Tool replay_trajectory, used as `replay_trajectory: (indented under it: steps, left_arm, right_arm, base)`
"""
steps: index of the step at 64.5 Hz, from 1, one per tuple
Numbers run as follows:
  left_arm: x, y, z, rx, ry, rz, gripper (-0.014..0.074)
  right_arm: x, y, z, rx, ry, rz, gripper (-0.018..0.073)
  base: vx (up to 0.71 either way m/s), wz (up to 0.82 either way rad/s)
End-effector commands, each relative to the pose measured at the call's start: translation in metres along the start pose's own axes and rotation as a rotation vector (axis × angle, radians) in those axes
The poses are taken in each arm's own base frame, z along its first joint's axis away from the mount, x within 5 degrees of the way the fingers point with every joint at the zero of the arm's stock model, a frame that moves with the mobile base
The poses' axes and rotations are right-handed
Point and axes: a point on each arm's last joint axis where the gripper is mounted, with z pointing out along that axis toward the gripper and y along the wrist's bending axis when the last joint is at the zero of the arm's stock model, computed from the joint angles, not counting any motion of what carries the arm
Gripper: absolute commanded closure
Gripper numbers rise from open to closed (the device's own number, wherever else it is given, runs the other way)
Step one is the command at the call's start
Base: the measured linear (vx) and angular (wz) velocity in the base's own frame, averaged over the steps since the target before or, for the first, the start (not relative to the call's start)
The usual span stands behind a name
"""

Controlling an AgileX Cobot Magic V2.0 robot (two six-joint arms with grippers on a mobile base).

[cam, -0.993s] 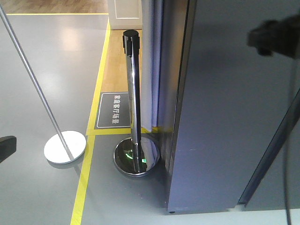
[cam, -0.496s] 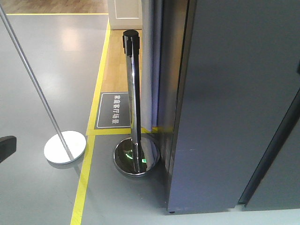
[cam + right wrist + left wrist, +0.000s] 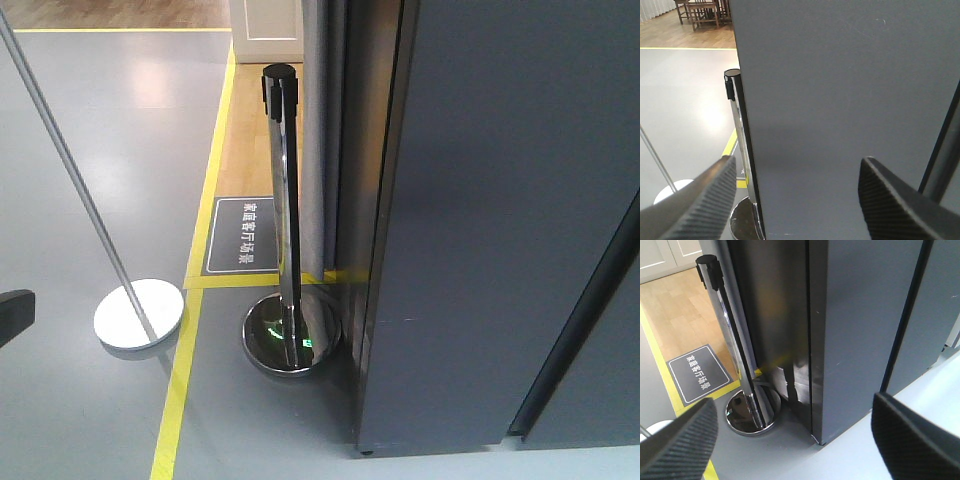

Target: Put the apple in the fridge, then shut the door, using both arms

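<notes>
Right tool (image 3: pixel 795 200) gone from front view, door (image 3: pixel 510 220) shut, stanchion (image 3: pixel 283 210) beside fridge corner

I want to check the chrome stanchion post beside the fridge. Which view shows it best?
The exterior front-facing view: the stanchion post shows whole, black cap to round base, standing left of the fridge. The left wrist view shows it too, tilted, its base near the left claw. The right wrist view shows only part.
</notes>
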Motion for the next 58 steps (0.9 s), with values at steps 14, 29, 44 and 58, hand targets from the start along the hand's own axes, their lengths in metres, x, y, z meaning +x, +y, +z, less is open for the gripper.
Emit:
replay_trajectory:
  steps: [14, 29, 44, 58]
  left_arm:
    - [-0.015, 0.0, -0.005, -0.008, -0.12, -0.017, 0.0006]
    - [-0.018, 0.001, -0.005, -0.019, -0.155, -0.017, 0.0167]
    - [-0.023, 0.003, -0.006, -0.037, -0.211, -0.011, 0.0604]
    - [-0.017, 0.002, -0.009, -0.046, -0.182, 0.117, 0.0603]
  right_arm:
    - [-0.014, 0.003, -0.006, -0.03, -0.095, 0.046, 0.0051]
    - [-0.01, 0.002, -0.006, -0.02, -0.051, 0.028, 0.015]
    - [-0.008, 0.002, -0.006, -0.018, -0.027, 0.027, 0.0572]
    - [0.014, 0.0, -0.015, -0.024, -0.051, -0.038, 0.0568]
  base:
    - [0.0, 0.0]
    - [0.0, 0.0]
    - [0.0, 0.0]
    - [0.0, 0.0]
